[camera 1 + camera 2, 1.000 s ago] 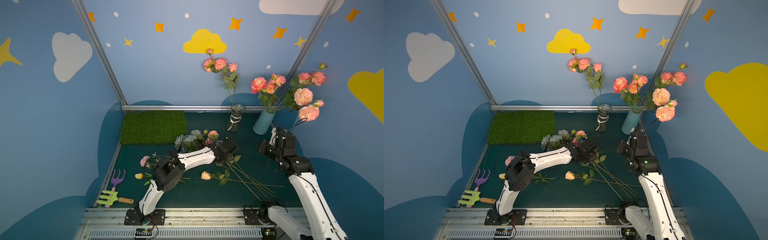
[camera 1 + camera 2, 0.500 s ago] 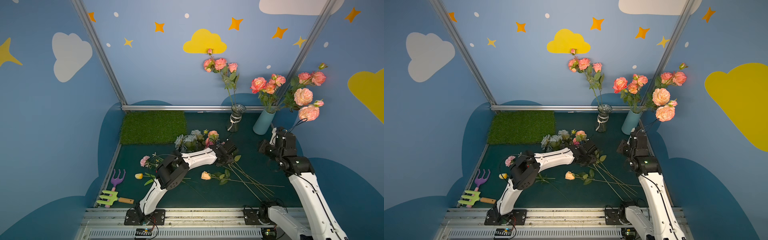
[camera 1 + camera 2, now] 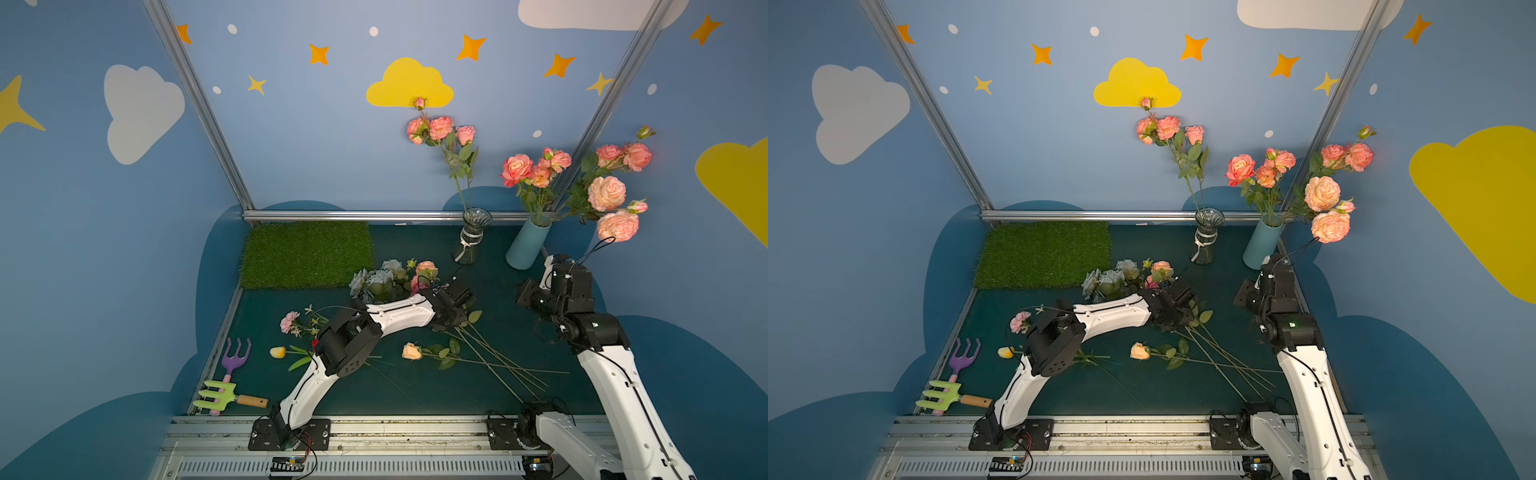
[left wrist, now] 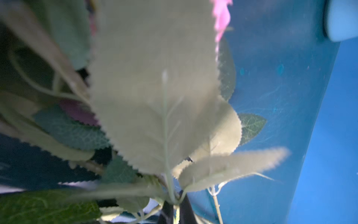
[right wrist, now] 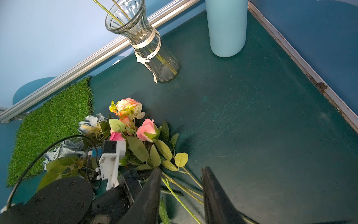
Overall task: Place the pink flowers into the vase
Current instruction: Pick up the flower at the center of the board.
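My left claw [image 3: 452, 308] just clamped. The jaws went from part open to pinched shut on green stems of the pink flowers [image 3: 426, 268], which lie flat on the table in front of the glass vase [image 3: 471, 237], slightly to its left. In the wrist view my black fingertips [image 4: 186, 211] nearly meet with a stem squeezed between them. Leaves fill much of that frame, so I can't tell how many stems I caught. I'd call the grasp done, with lift and carry next, and nothing is off the table yet. The grey-blue flowers [image 3: 376, 280] sit touching the pink blooms on the side away from the glass vase. Their leaves look tangled together, so they may get dragged along. The glass vase holds one pink spray. The blue vase [image 3: 525, 249] just right of it holds several more, and I can't tell which one is the target. My right claw [image 5: 183, 194] hangs right of the glass vase and nearer the rail. Its jaws are part open and empty, and it is aimed at the pile. Compared with a second ago, my left elbow has swung a little toward the glass vase and the claw head dipped slightly. The blooms, the peach rose [image 3: 410, 351] and the loose stems [image 3: 498, 365] haven't moved. My right arm and its jaw gap are unchanged.
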{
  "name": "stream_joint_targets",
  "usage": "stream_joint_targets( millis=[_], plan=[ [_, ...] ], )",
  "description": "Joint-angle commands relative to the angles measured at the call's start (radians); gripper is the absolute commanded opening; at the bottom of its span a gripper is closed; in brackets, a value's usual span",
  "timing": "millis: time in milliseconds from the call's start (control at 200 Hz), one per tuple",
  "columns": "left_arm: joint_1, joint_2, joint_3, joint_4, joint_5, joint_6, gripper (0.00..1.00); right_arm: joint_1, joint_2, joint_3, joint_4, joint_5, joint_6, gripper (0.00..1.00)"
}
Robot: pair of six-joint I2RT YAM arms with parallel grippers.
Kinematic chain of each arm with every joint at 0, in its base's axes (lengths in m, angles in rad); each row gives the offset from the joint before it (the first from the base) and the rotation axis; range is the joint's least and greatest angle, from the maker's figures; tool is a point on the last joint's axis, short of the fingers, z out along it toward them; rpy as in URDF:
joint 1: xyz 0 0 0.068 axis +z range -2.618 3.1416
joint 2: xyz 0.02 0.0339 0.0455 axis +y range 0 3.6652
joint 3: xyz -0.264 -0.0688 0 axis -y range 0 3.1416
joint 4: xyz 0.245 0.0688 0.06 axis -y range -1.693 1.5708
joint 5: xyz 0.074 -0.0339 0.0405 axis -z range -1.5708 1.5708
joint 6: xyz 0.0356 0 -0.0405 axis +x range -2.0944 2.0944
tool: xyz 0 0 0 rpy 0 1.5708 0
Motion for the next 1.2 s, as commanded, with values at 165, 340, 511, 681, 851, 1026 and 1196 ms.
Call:
stream_joint_targets(
  millis=[165,340,511,681,851,1026,1196],
  plan=[
    [0.013,0.017,0.014,-0.005,-0.013,-0.011,0.02,0.003,-0.019,-0.007,0.002,0.014,0.009,0.37],
    [-0.004,-0.036,0.001,-0.003,-0.091,0.029,0.02,0.003,-0.017,-0.004,0.002,0.007,0.010,0.38],
    [-0.028,-0.086,0.014,-0.010,-0.170,0.092,0.02,0.003,-0.018,-0.002,0.004,0.003,0.010,0.37],
    [-0.047,-0.118,0.028,-0.022,-0.231,0.143,0.02,0.002,-0.017,0.000,0.002,0.002,0.010,0.37],
    [-0.056,-0.169,0.023,-0.057,-0.289,0.168,0.02,0.002,-0.016,0.002,0.003,0.000,0.005,0.38],
    [-0.070,-0.304,-0.066,-0.099,-0.406,0.192,0.02,0.001,-0.005,-0.002,0.025,-0.036,-0.008,0.38],
    [-0.072,-0.506,-0.264,-0.114,-0.532,0.181,0.02,0.002,0.029,-0.002,0.058,-0.129,-0.030,0.37]
  ],
)
